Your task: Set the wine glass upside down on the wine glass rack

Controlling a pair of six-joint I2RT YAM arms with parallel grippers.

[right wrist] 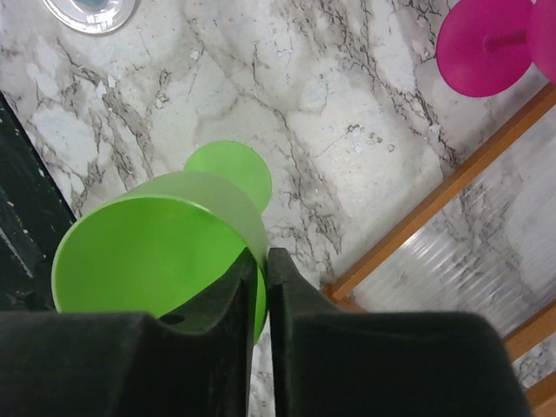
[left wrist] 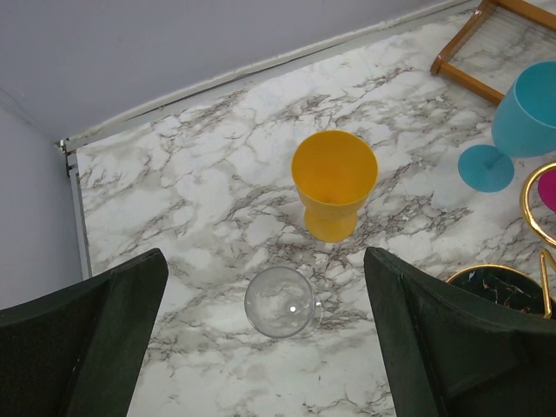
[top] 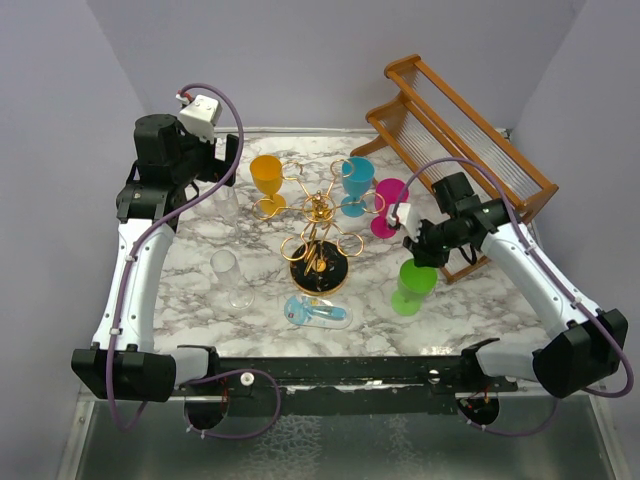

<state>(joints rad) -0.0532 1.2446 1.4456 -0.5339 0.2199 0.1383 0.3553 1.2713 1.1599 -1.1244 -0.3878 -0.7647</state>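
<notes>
We are pinching the green wine glass point(right wrist: 156, 252) by one rim wall, right gripper point(right wrist: 261, 257) narrow on it. It is standing upright, right of the wine glass rack point(top: 318, 238). The left gripper point(left wrist: 265, 256) is hanging wide and empty. Risk: the glass pivoting or slipping in this thin pinch while we are inverting it.

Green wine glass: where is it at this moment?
In the top view the green wine glass is on the right side, right of the gold wire rack, nearer than the pink wine glass, its rim pinched by the right gripper.
</notes>
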